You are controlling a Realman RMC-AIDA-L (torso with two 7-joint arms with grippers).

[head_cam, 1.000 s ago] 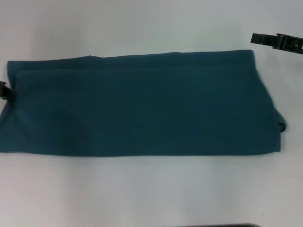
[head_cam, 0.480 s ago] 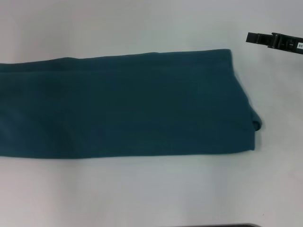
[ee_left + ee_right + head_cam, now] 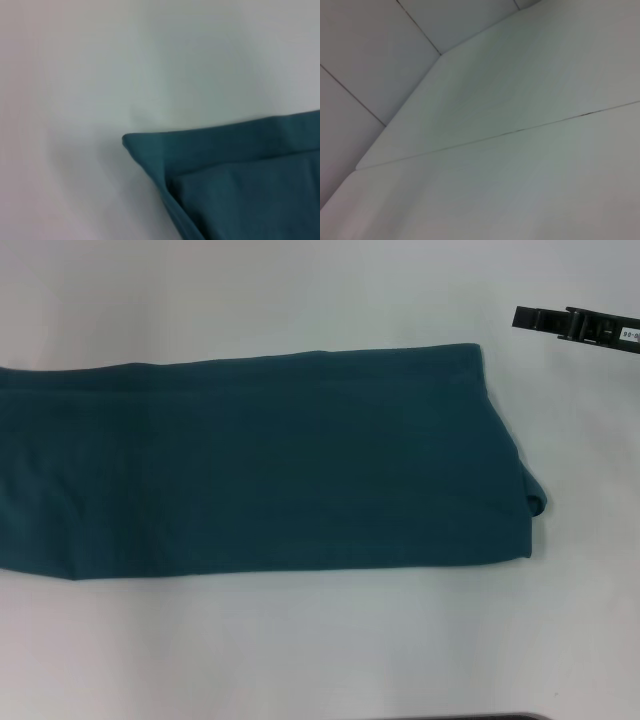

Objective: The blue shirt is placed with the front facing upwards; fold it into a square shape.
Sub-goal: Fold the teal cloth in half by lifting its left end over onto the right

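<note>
**Shirt folded into a long strip**

Head view: the blue shirt point(image 3: 260, 465) lies flat on the white table point(image 3: 320, 640), running off the 9 o'clock edge. My right gripper point(image 3: 575, 325) sits at 2 o'clock, apart from the cloth; it holds nothing.

Left wrist view: a layered shirt corner point(image 3: 150, 145).

Right wrist view: bare white panels only.

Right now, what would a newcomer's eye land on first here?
A dark teal shirt, folded into a long band, lies flat across the white table and runs off the left edge of the head view. A black gripper pokes in at the far right, clear of the cloth.
</note>
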